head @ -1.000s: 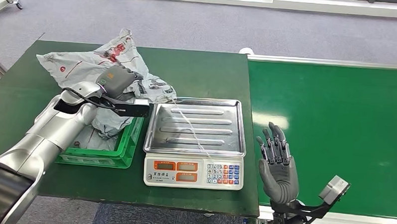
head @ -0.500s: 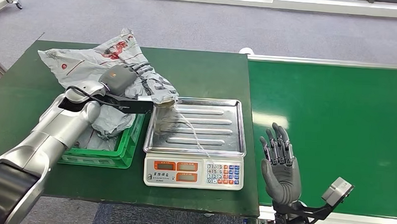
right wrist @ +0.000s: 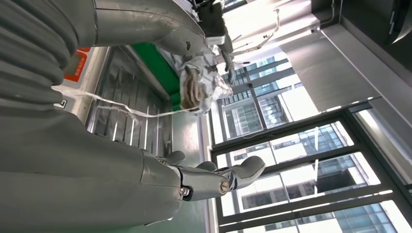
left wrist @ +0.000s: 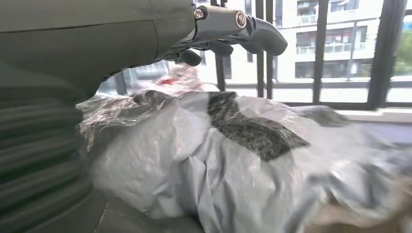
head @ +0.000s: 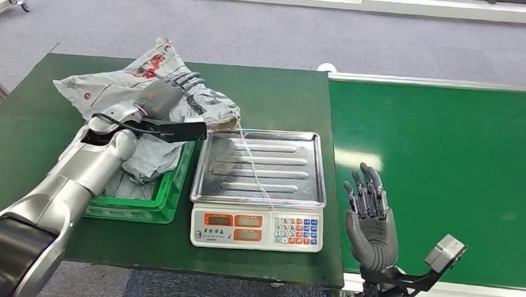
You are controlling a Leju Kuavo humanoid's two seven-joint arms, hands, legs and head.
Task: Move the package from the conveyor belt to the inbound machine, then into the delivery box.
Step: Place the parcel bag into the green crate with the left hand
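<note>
The package [head: 110,90] is a crumpled grey plastic mailer with red print. It hangs over the green delivery box [head: 159,204], part inside and part spilling onto the table behind. My left hand [head: 163,95] rests on its top, fingers [left wrist: 233,24] stretched over the grey plastic [left wrist: 233,160]. A thin string trails from the package across the inbound machine's steel tray [head: 266,165]. My right hand [head: 370,218] stands upright and open beside the scale, fingers apart, holding nothing. The package [right wrist: 199,87] also shows in the right wrist view, beyond the tray [right wrist: 126,111].
The scale [head: 257,227] with its keypad sits at the front of the dark green table [head: 269,96]. The green conveyor belt [head: 444,168] runs along the right, bare. Grey floor lies beyond the table.
My left hand has moved the package slightly back and to the right. The right hand has not moved.
</note>
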